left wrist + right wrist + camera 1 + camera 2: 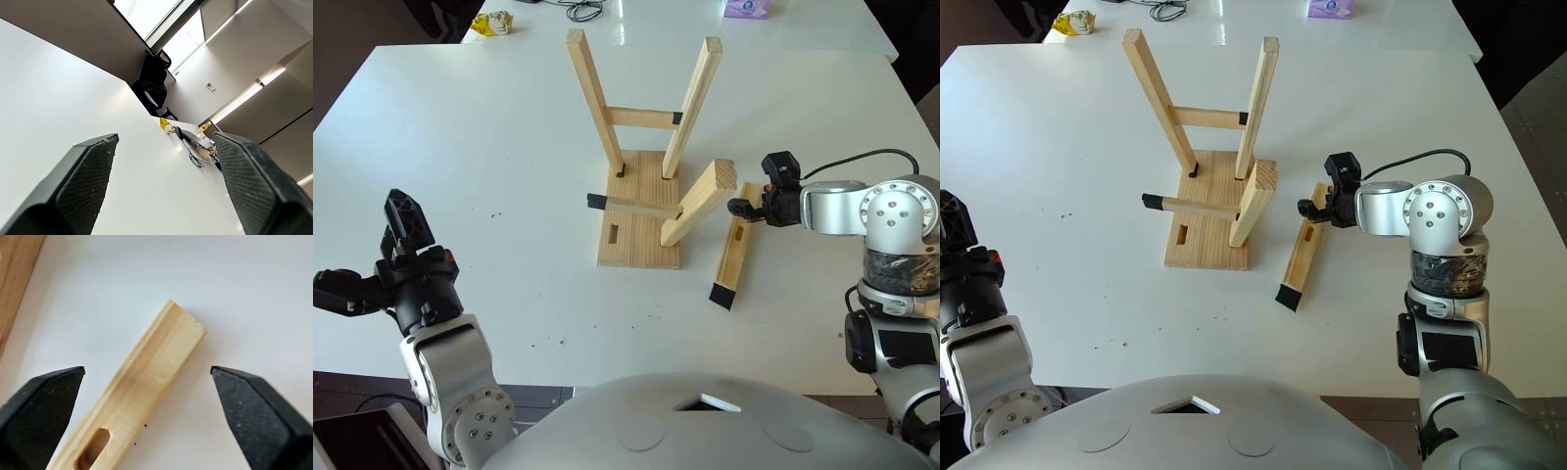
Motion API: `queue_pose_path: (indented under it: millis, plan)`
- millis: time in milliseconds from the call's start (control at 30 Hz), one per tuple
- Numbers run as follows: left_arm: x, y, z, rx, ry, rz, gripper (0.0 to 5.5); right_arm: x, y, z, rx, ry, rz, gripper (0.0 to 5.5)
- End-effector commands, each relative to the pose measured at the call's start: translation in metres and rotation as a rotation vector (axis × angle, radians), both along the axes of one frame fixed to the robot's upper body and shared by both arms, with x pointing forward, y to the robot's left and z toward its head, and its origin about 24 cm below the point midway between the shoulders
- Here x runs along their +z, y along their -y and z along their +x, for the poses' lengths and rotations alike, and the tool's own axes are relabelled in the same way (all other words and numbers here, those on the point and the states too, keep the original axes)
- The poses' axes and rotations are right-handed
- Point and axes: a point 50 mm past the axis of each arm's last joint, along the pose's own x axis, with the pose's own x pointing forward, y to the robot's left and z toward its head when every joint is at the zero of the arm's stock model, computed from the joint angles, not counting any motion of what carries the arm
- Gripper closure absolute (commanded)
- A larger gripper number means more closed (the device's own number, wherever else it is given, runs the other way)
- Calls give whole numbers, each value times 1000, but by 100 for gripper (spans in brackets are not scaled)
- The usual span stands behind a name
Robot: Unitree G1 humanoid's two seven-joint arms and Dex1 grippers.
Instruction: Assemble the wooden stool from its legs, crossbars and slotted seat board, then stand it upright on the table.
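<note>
white table [460, 176] | 2nd table [656, 24] behind: yellow packet [492, 24] at left, black cables [582, 10] mid, purple pack [746, 8] at right

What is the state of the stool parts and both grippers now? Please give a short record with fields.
seat board: flat on the table
upright legs: two, standing in the board, joined by a crossbar
third leg: tilted on the board, second crossbar sticking out of it
loose leg: lying on the table, right of the board
right gripper: open, over the loose leg's far end
left gripper: open, over bare table
</note>
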Motion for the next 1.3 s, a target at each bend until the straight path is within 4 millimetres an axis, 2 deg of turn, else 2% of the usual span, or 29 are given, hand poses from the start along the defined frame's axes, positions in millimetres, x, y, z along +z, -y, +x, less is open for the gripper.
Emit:
queue_pose_path:
  millis: [33,333,533,800,1300]
  plan:
    - [2,1,0,-5,-4,0,191,-10,-1,-7,-44,-35,5,74]
    - [2,3,7,-31,8,2,191,-23,-5,-19,-139,-78,6,74]
    - [1,6,6,-25,13,-12,191,-18,-5,-23,-40,-78,-63,74]
    - [-4,14,-2,-11,4,-49,191,-3,15,-30,69,-83,-118,74]
    - [-8,14,-2,3,7,-50,191,17,7,-12,92,-24,45,74]
